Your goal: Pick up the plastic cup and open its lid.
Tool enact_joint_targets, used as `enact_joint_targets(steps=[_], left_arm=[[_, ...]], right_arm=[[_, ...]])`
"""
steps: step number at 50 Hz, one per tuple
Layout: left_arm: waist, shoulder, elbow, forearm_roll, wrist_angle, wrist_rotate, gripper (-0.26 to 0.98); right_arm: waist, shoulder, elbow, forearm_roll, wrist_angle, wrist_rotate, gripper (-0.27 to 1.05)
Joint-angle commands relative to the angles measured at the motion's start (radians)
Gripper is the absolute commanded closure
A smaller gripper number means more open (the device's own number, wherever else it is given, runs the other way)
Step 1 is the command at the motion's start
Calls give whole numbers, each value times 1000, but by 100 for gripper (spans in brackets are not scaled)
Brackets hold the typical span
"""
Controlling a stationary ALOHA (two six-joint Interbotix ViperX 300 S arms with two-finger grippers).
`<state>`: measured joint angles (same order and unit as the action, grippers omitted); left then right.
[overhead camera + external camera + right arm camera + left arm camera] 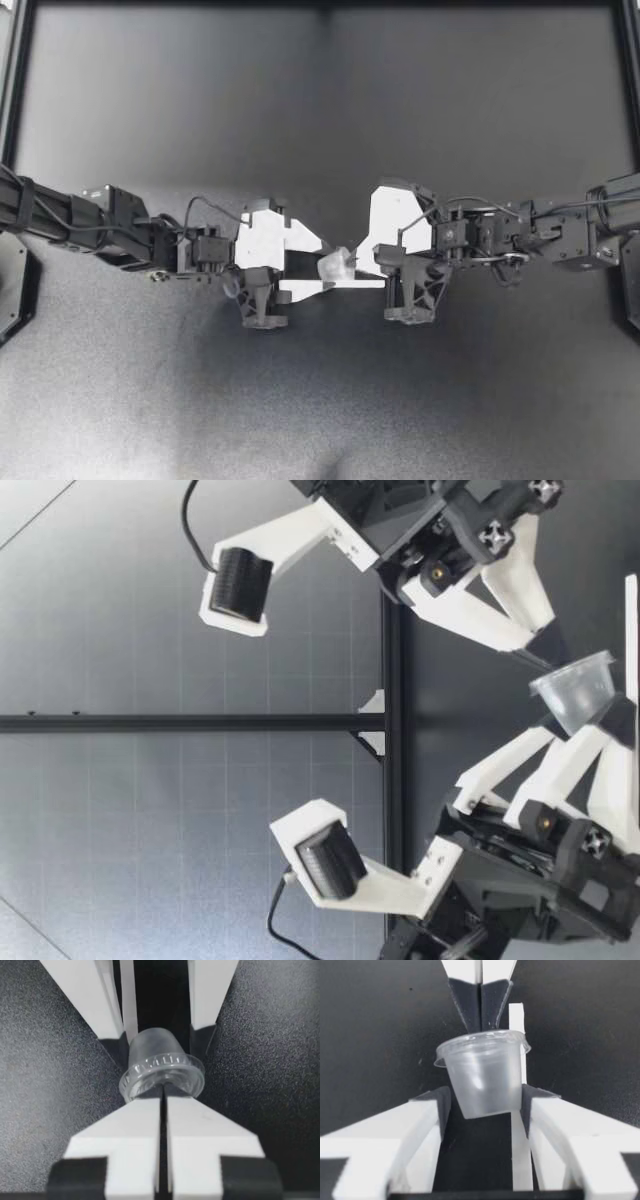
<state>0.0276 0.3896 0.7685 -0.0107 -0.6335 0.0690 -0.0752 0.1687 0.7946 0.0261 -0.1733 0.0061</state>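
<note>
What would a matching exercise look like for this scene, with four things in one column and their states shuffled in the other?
Things:
1. left gripper
2. right gripper
3. plastic cup
4. lid

States:
A. sitting on the cup's mouth
B. fingers pressed together at the lid's edge
C. clamped on the cup's sides
D. held between the two grippers

Pairs: 1-C, 2-B, 3-D, 4-A
</note>
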Motion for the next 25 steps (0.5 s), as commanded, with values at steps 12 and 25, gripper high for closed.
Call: enact_joint_targets(steps=[12,25], left_arm=[[5,-3,-51,-3,40,2,28],[6,-2,-51,-6,57,0,38]], right_arm=[[14,20,-40,2,-6,-2,94],[14,11,-35,2,-8,-2,94]])
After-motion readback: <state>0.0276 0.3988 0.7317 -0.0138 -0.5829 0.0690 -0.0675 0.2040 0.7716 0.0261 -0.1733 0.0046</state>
